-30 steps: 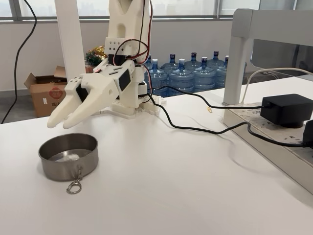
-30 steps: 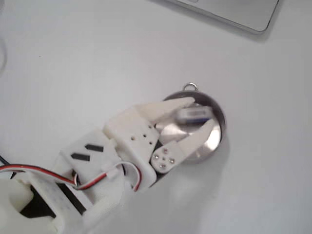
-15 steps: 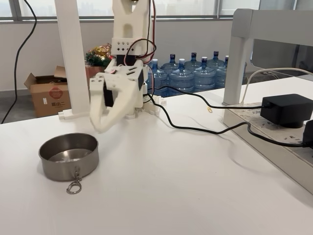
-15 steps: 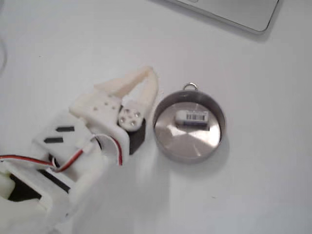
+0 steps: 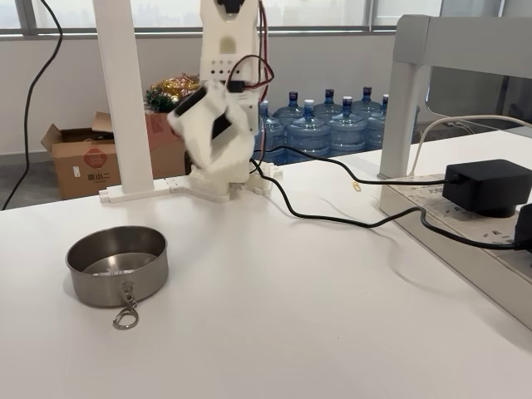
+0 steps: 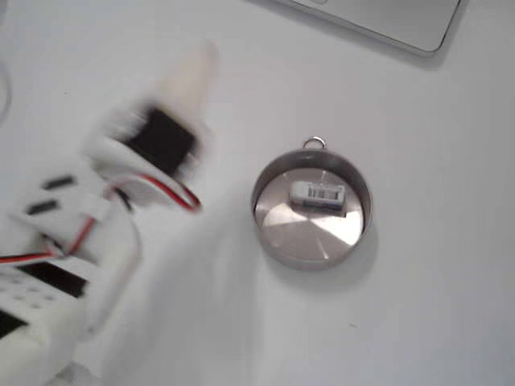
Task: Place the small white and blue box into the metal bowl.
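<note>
The small white and blue box [image 6: 318, 194] lay flat inside the metal bowl [image 6: 356, 233], toward the upper part of its floor in the fixed view from above, its barcode face up; in the side-on fixed view the bowl [image 5: 117, 264] sat at the lower left of the frame with its clip [image 5: 126, 316] hanging off the near rim, and the box could not be made out there. Going left to right in the view from above, the gripper [image 6: 189, 76] filled the left and upper left as a motion-smeared shape, well apart from the bowl at centre right; in the side-on view the gripper [image 5: 218, 140] was a blur up near the arm's base, at upper centre-left. Whether the jaws were spread or pressed together I could not tell, but they carried nothing that could be seen. Judged from this, the placing was done and the step in hand was the retreat; the next move called only for the arm to settle at rest without brushing the black cable [image 5: 332, 218] at centre right.
</note>
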`<action>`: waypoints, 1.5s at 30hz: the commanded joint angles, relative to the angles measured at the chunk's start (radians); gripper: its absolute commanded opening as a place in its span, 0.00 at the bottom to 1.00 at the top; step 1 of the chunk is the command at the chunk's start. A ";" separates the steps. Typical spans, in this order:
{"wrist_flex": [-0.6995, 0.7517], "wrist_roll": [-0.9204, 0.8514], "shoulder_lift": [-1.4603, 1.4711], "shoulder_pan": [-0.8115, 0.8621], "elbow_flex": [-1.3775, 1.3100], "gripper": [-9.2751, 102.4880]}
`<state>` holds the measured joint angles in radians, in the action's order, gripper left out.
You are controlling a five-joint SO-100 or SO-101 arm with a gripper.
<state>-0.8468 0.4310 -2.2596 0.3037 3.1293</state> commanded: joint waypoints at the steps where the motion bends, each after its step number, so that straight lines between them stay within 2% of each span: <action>1: 0.005 -0.256 -0.112 -0.101 0.038 0.04; 5: 0.029 -0.322 -0.124 -0.225 0.086 0.04; 10: 0.325 -0.334 -0.267 -0.367 0.086 0.04; 14: 0.707 -0.334 -0.495 -0.449 0.092 0.04; 22: 1.552 -0.336 -1.037 -0.502 0.100 0.04; 24: 1.713 -0.336 -1.109 -0.518 0.095 0.04; 27: 1.875 -0.336 -1.218 -0.525 0.089 0.04; 30: 1.924 -0.336 -1.250 -0.525 0.086 0.04; 45: 1.922 -0.325 -1.250 -0.523 0.086 0.04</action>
<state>1.0738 0.1043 -3.4929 -0.2194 3.1661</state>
